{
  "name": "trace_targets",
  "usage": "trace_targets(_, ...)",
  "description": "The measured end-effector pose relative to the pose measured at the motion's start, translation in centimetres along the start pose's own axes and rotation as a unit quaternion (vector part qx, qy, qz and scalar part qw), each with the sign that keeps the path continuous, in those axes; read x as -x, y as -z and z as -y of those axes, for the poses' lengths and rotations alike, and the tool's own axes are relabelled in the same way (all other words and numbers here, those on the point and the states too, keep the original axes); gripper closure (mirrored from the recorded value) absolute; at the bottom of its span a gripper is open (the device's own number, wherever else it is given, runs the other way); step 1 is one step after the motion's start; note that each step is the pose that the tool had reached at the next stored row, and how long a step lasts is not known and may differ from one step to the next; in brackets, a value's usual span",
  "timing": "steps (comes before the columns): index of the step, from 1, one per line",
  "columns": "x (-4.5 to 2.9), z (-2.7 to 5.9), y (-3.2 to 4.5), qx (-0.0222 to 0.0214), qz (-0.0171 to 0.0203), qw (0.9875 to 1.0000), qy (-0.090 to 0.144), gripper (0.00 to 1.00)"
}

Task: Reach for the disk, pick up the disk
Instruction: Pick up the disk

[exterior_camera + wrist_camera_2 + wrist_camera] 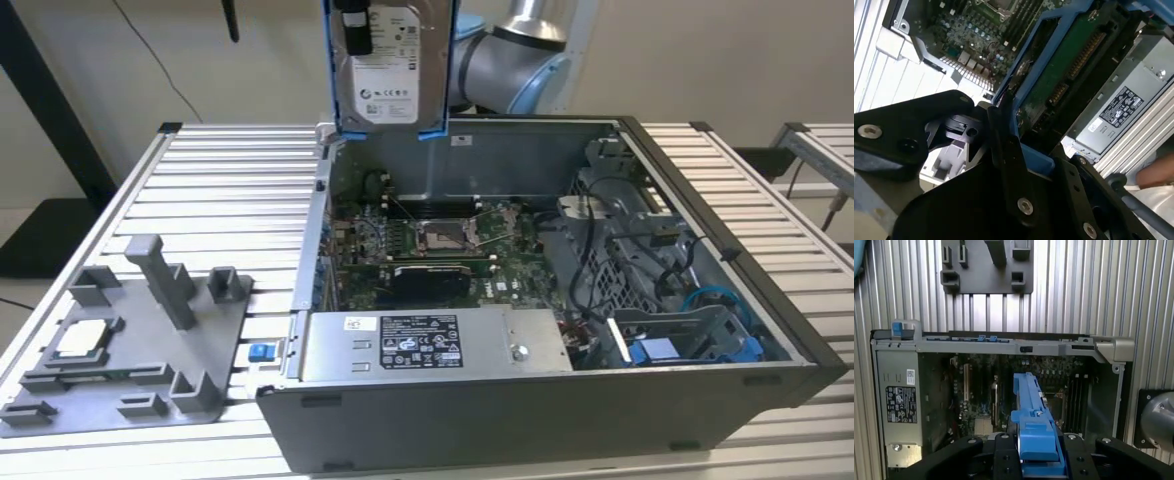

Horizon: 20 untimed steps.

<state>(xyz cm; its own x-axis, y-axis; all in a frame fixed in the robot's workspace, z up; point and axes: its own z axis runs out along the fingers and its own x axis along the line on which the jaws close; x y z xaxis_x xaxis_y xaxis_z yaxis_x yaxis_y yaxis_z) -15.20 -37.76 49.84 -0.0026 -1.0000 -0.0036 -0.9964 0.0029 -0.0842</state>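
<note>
**Disk held upright over the open case**

At the top centre of the exterior view, the arm [521,60] stood behind the computer case [534,420] on the ribbed desk [214,180]. Its hand [354,25] was clamped on the disk [390,75], which hung upright below it, label outward. In the first wrist view, the black fingers [1004,455] gripped the blue rail [1034,430].

Disk [390,75] hung upright over case [534,425] far wall, gripper [358,42] clamped on its top; grey fixture [134,350] lay at exterior view's left.
</note>
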Motion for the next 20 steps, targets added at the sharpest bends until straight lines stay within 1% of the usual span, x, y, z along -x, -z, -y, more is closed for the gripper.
trace_targets(20, 0.03, 9.07, -0.76, 0.0003, 0.0, 1.0, 0.0, 1.0)
